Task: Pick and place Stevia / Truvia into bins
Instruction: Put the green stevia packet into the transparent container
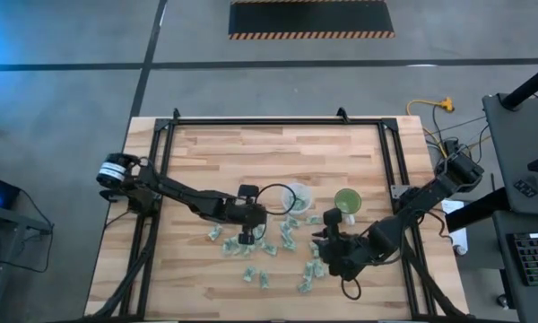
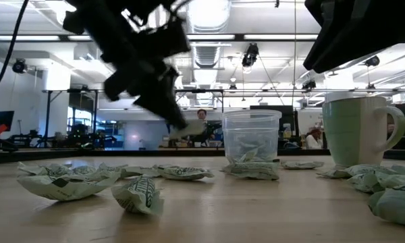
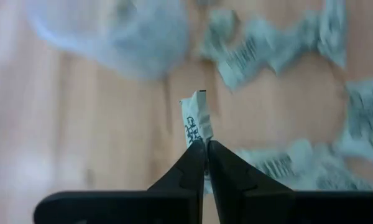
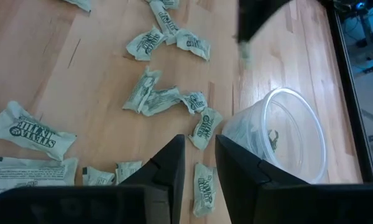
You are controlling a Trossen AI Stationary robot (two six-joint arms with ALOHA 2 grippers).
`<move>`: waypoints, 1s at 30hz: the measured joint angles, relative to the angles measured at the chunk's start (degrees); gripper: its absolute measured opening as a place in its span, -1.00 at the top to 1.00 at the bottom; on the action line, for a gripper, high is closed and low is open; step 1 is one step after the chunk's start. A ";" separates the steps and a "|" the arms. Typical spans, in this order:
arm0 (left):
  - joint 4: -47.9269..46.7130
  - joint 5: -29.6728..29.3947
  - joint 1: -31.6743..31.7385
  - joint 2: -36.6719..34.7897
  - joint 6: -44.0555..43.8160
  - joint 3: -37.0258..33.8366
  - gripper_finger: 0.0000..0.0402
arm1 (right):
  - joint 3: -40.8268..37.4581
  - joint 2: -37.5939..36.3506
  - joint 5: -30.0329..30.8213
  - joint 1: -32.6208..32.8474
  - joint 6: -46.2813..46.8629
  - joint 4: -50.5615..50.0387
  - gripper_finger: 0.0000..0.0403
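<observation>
Several pale green and white Stevia sachets lie flat and scattered on the wooden table. The clear cup and the green cup stand side by side beyond them. Some sachets lie inside the clear cup. My left gripper hovers over the sachets, left of the clear cup, shut on one sachet. My right gripper is mostly shut above the sachets near the green cup, with nothing between its fingers. My left gripper pinches one sachet by its end between the two fingertips. The rest of the sachet sticks out beyond them. In the low view the fingers slant down toward the table, and the sachet hangs clear of the wood, left of the clear cup.
A black metal frame runs along the table's far, left and right sides. Loose sachets crowd the near middle of the table, around both grippers. The green cup has a handle on its right side. Bare wood lies toward the far edge.
</observation>
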 joint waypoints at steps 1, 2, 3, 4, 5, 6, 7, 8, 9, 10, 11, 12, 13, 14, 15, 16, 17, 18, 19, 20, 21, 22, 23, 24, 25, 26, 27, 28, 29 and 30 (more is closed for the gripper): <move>2.28 -1.15 0.00 -0.15 1.49 0.05 0.97 | -0.02 0.00 -0.02 0.00 -0.40 -0.02 0.61; 5.40 -1.92 0.01 -0.23 3.45 0.09 0.97 | -0.02 0.00 -0.01 0.00 -0.64 0.00 0.61; 8.48 -2.81 0.03 -0.32 5.81 0.08 0.97 | -0.02 0.00 -0.02 0.00 -0.69 0.03 0.62; 11.53 -3.47 0.04 -0.43 8.14 0.04 0.97 | -0.02 0.00 -0.02 0.00 -0.77 -0.01 0.63; 14.75 -4.08 0.06 -0.47 10.70 0.00 0.97 | -0.02 0.00 -0.02 0.00 -0.71 -0.01 0.64; 17.74 -4.33 0.32 -0.42 13.03 0.00 0.97 | -0.01 0.00 -0.02 0.00 -0.59 -0.01 0.64; 20.45 -4.57 0.55 -0.31 15.03 0.00 0.97 | 0.00 0.00 -0.04 0.00 -0.57 -0.04 0.65; 22.41 -4.62 0.90 -0.24 16.81 -0.03 0.97 | -0.02 0.00 -0.05 0.00 -0.57 0.00 0.66; 23.78 -4.62 1.41 -0.20 18.06 -0.07 0.97 | 0.00 0.00 -0.11 0.02 -0.53 -0.02 0.66; 24.89 -4.73 2.06 0.07 18.48 -0.02 0.97 | -0.02 0.00 -0.11 0.08 -0.40 -0.02 0.66; 25.29 -4.98 2.76 0.33 18.58 0.17 0.97 | -0.02 0.00 -0.15 0.09 -0.39 -0.02 0.66; 25.26 -4.97 3.44 0.43 18.56 0.28 0.97 | -0.02 -0.02 -0.15 0.09 -0.38 0.00 0.65; 24.83 -4.99 4.08 0.49 18.46 0.28 0.97 | -0.02 -0.02 -0.15 0.09 -0.38 -0.01 0.65; 24.80 -4.73 4.73 0.49 18.39 0.26 0.97 | -0.02 -0.02 -0.15 0.09 -0.38 0.00 0.64; 24.97 -3.76 5.43 0.49 18.27 0.26 0.97 | -0.01 -0.02 -0.16 0.09 -0.38 0.02 0.63; 25.27 -2.72 6.01 0.78 17.96 0.26 0.97 | -0.02 -0.02 -0.20 0.09 -0.39 -0.02 0.62; 25.51 -1.69 6.51 1.06 17.91 0.26 0.97 | -0.01 -0.02 -0.20 0.09 -0.38 -0.01 0.62; 25.20 -0.75 6.92 1.22 17.91 0.19 0.97 | -0.02 -0.02 -0.20 0.09 -0.38 0.04 0.61; 24.87 -0.30 7.20 1.31 17.90 0.08 0.97 | -0.01 -0.02 -0.21 0.09 -0.38 -0.01 0.61; 25.05 0.62 7.47 1.49 17.87 0.07 0.97 | -0.02 -0.02 -0.22 0.09 -0.40 0.00 0.61; 26.06 1.42 7.63 2.01 17.87 0.10 0.97 | -0.02 -0.02 -0.22 0.09 -0.38 0.02 0.60; 26.92 2.37 7.84 2.43 17.84 0.22 0.97 | 0.00 -0.02 -0.24 0.09 -0.38 0.02 0.61; 26.86 2.72 7.91 2.66 17.83 0.19 0.97 | -0.02 -0.02 -0.25 0.09 -0.38 0.05 0.61; 26.45 2.76 7.91 3.01 17.89 0.18 0.97 | -0.02 -0.02 -0.26 0.09 -0.38 0.01 0.62; 26.60 2.79 7.91 3.71 17.93 0.43 0.96 | 0.00 -0.02 -0.26 0.09 -0.38 0.05 0.63; 26.98 2.87 7.91 4.15 17.94 0.77 0.94 | -0.02 -0.02 -0.28 0.09 -0.38 0.11 0.64; 26.89 3.01 7.91 4.29 17.95 0.85 0.91 | -0.02 -0.02 -0.31 0.09 -0.38 0.11 0.64; 26.61 2.98 7.91 4.43 17.96 0.92 0.87 | -0.02 -0.02 -0.31 0.09 -0.37 0.12 0.65; 26.82 2.98 7.91 4.65 17.99 1.18 0.82 | 0.00 -0.02 -0.29 0.09 -0.11 0.13 0.66; 27.06 3.01 7.91 4.73 17.99 1.36 0.76 | -0.02 -0.02 -0.31 0.09 0.40 0.08 0.66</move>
